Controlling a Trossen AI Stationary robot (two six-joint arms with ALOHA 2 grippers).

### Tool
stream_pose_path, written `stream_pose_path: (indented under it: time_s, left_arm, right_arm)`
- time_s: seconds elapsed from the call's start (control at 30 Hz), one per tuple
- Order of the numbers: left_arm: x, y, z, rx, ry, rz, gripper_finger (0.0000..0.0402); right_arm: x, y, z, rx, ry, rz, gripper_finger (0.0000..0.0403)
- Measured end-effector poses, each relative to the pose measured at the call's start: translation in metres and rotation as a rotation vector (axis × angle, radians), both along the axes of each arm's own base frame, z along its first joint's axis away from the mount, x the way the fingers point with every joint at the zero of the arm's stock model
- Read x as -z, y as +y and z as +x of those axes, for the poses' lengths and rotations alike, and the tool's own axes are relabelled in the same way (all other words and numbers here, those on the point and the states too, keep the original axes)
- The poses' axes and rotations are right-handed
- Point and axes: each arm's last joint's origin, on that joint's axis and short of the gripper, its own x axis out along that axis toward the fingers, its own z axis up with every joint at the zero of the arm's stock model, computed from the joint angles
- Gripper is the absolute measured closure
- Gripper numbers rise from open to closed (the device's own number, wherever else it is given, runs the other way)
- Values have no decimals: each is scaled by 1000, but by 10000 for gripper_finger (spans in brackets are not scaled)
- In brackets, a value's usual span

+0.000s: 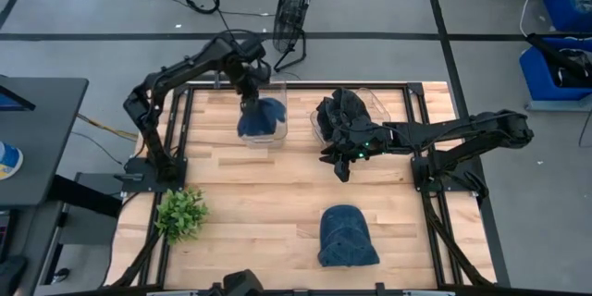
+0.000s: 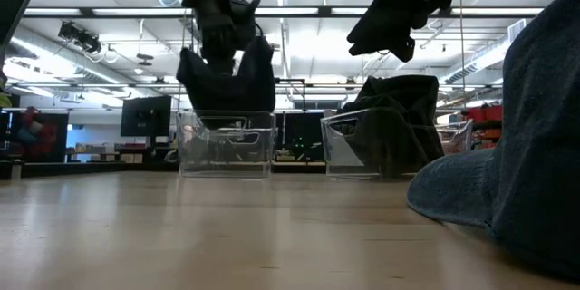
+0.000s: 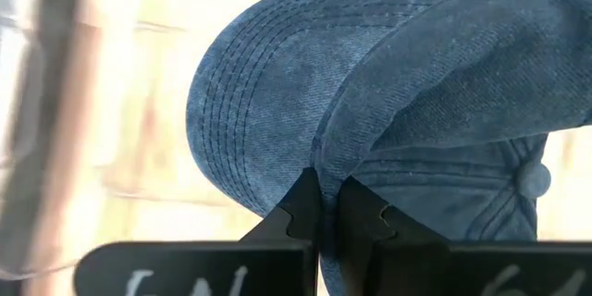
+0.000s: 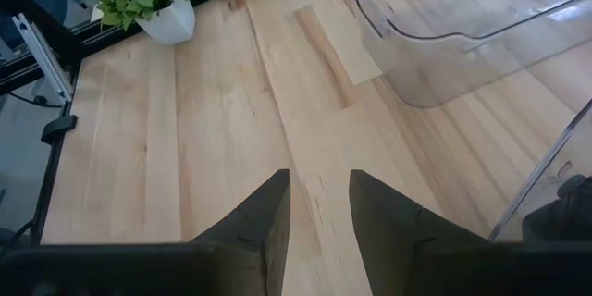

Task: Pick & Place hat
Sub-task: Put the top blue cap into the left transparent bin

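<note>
Wooden table (image 1: 259,194) under both arms, fan (image 1: 292,9) on floor behind. Left gripper (image 1: 252,102) pinched tight on blue hat (image 1: 262,116), holding it above clear left bin (image 1: 268,134); hat hangs over bin rim in low view. Right gripper (image 1: 340,166) raised over bare table beside right bin (image 1: 370,111) holding dark hats (image 1: 344,111), fingers (image 4: 264,217) slightly apart, nothing between. Second blue hat (image 1: 346,236) lies flat at table front. Plant (image 1: 180,211) at front left corner.
</note>
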Motion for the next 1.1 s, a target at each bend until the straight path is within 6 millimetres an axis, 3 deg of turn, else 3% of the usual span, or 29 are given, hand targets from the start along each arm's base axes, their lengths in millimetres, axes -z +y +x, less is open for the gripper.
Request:
stream_pose_path:
  time_s: [0.27, 0.7, 1.1]
  left_arm:
    - [19, -1, 12, 4, 38, -82, 387]
    - [80, 9, 32, -5, 199, -201, 381]
    - [86, 7, 37, 24, 246, -132, 320]
  right_arm:
    - [1, 0, -1, -1, 10, 0, 284]
    - [3, 0, -2, 0, 31, 0, 284]
    - [3, 0, -2, -6, 40, -7, 284]
